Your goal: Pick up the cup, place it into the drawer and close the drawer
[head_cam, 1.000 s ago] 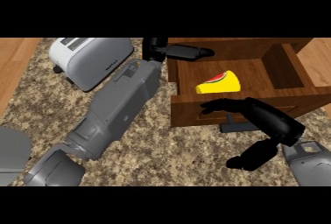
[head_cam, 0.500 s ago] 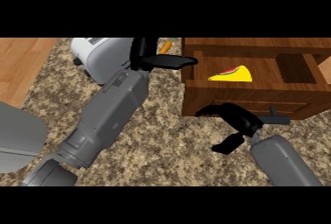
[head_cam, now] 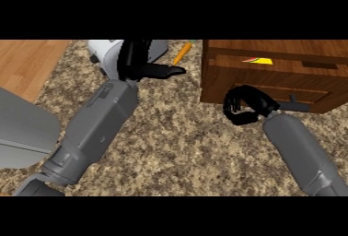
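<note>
A thin slot at the top of the wooden drawer (head_cam: 272, 76) at upper right still shows a sliver of the yellow and red cup (head_cam: 258, 60) inside. The rest of the cup is hidden. My right hand (head_cam: 246, 107) is against the lower left of the drawer's front with its fingers curled and nothing in them. A dark handle (head_cam: 295, 99) sticks out just to the right of that hand. My left hand (head_cam: 148, 67) is at upper centre, over the toaster, with straight fingers pointing right toward the drawer, apart from it.
A silver toaster (head_cam: 107, 51) stands at the top, partly behind my left hand. An orange stick-shaped object (head_cam: 182, 52) lies between toaster and drawer. A wooden surface (head_cam: 27, 64) borders the speckled counter (head_cam: 183, 152) at upper left.
The drawer has slid in from wide open to almost closed, hiding most of the cup. My right hand has moved up to the drawer's front.
</note>
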Robot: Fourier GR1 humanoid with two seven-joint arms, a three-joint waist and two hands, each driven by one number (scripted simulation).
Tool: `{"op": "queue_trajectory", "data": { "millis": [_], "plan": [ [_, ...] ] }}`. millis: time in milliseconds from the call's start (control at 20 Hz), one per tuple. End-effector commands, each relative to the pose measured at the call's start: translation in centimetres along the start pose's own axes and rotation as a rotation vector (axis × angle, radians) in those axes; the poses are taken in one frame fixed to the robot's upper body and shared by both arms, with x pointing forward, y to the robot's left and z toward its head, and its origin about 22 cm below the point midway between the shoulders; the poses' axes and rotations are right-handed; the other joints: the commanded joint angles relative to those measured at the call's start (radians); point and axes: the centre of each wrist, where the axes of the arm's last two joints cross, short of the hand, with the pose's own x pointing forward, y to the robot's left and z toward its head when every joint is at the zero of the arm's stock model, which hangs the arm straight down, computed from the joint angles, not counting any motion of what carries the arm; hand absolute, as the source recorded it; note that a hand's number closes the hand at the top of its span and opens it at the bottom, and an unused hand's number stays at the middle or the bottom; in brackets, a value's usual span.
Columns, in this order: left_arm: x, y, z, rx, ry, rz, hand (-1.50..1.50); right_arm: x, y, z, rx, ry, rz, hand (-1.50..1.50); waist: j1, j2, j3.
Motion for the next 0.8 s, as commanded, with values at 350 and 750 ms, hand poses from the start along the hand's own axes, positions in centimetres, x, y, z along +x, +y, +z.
{"op": "queue_trajectory", "data": {
  "millis": [350,750],
  "plan": [
    [0.3,3.3,1.7,-0.05,0.006,0.008,-1.5,-0.1,-10.0,-0.3,-0.294,0.038,-0.058,1.5,0.074,0.024,0.003],
    [0.3,4.2,2.4,-0.074,0.02,0.016,-1.5,-0.1,-13.7,1.6,-0.328,0.016,-0.114,1.5,0.097,0.031,0.002]
  ]
}}
